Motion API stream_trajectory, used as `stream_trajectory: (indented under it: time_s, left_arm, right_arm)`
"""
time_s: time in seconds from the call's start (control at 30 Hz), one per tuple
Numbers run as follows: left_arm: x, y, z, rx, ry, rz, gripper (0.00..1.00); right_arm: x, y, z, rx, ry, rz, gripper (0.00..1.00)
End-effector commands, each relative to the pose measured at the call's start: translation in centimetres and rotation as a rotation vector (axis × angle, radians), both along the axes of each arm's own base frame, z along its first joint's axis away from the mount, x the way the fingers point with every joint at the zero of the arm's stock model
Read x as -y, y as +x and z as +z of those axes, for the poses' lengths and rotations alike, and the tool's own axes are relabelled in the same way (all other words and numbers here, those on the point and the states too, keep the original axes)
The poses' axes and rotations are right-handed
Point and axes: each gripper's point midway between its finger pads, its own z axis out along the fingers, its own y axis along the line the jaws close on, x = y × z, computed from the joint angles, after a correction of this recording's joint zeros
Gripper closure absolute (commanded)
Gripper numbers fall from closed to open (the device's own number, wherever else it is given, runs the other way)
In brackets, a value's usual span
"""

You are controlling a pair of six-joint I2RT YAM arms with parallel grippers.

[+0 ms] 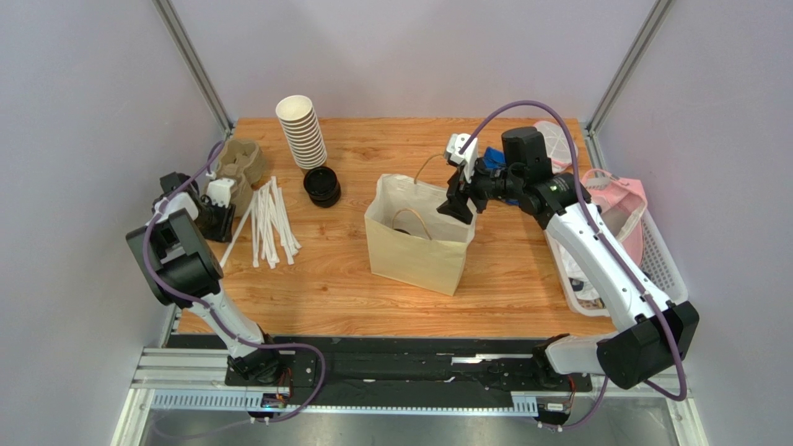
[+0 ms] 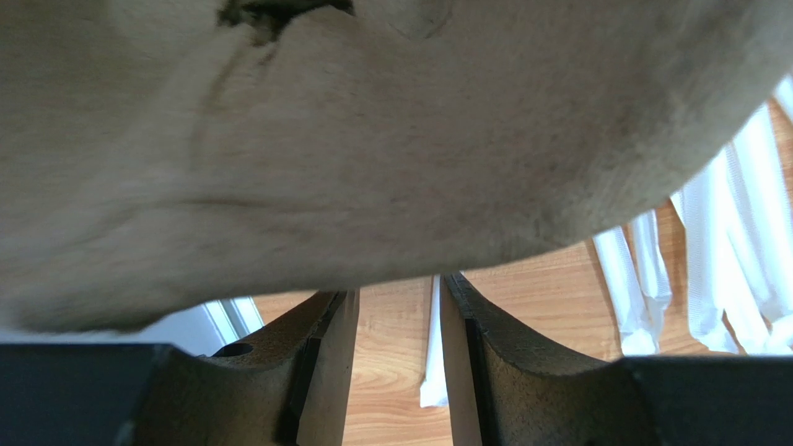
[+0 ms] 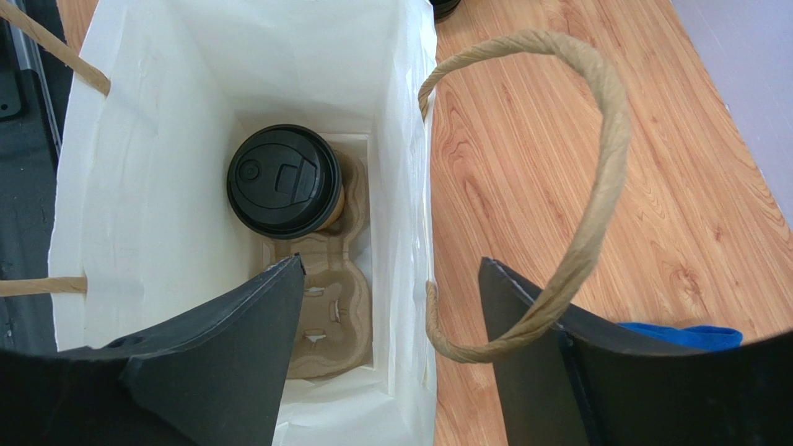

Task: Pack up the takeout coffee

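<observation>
Sitting in pulp cup carrier (image 3: 326, 307) at bottom of paper bag (image 3: 140, 139), takeout coffee (image 3: 284, 181) looks packed; little left. Right gripper (image 3: 391, 265) over bag mouth, jaws apart, empty. Left gripper (image 2: 398, 288) against spare carrier (image 2: 326, 139), grip unclear.

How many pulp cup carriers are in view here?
2: one pulp carrier inside the paper bag, holding the takeout coffee; another pulp carrier by the left gripper, far left. More may be stacked there.

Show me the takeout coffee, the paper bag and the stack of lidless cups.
takeout coffee (image 3: 284, 181), right wrist view, centre of its black lid.
paper bag (image 1: 414, 251), top external view, near outer wall.
stack of lidless cups (image 1: 303, 135), top external view, middle of the stack.
</observation>
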Motion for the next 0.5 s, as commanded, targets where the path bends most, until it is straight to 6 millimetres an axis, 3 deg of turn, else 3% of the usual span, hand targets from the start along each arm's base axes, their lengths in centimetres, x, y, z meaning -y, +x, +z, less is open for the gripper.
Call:
stream_trajectory:
  time_s: [0.0, 0.27, 0.47]
  left_arm:
    - [-0.6, 0.0, -0.3, 0.027, 0.040, -0.060, 0.57]
    - [0.7, -1.6, -1.7, -0.010, 0.001, -0.068, 0.54]
    - [1.5, -1.2, -0.2, 0.043, -0.036, -0.047, 0.54]
  right_arm:
    - [0.0, 0.1, 2.8, 0.051, 0.028, -0.021, 0.25]
    - [0.0, 0.0, 3.8, 0.061, 0.036, -0.033, 0.21]
    - [0.1, -0.2, 4.0, 0.065, 0.034, -0.036, 0.21]
